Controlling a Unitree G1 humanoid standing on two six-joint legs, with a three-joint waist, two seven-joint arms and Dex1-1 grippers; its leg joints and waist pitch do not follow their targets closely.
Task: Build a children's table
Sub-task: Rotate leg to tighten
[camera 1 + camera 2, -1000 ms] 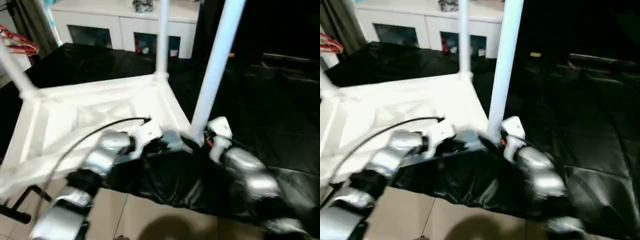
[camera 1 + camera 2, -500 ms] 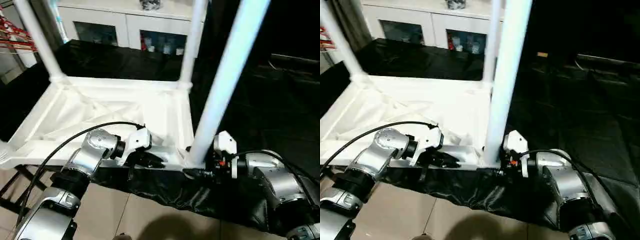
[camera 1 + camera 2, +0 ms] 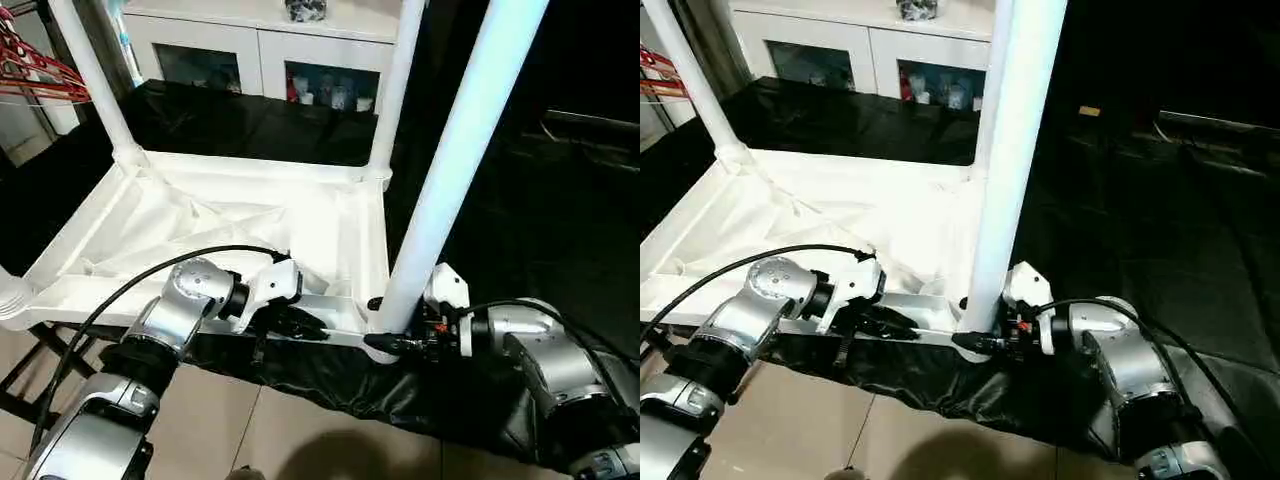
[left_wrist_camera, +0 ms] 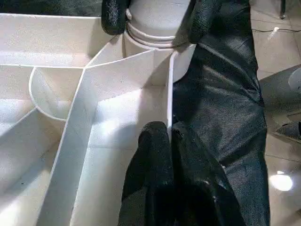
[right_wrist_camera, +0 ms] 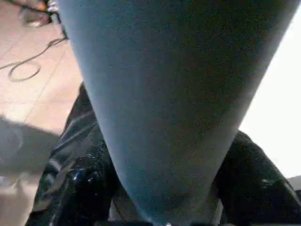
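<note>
White plastic all over: the children's table lies upside down on a black sheet, ribbed underside up, with legs rising from its corner sockets. The near leg stands in the corner socket closest to the robot, at the right end of the near rim.

The step in hand looks like seating this near leg. The right pincer sits at the very foot of the leg, one black finger on each side of it, as the left wrist view shows; the fingers bracket the leg's base just above the socket. Whether they press the leg or merely stand around it I cannot tell. The left pincer is clenched on the thin near rim, one finger inside the wall, one outside, a little way along from that corner, steadying the top.

To my eye the next move calls for a firm hold on the leg's base and a push or twist down into the socket while the left keeps the rim from sliding on the slippery sheet. Behind, a white cabinet stands against the wall.
</note>
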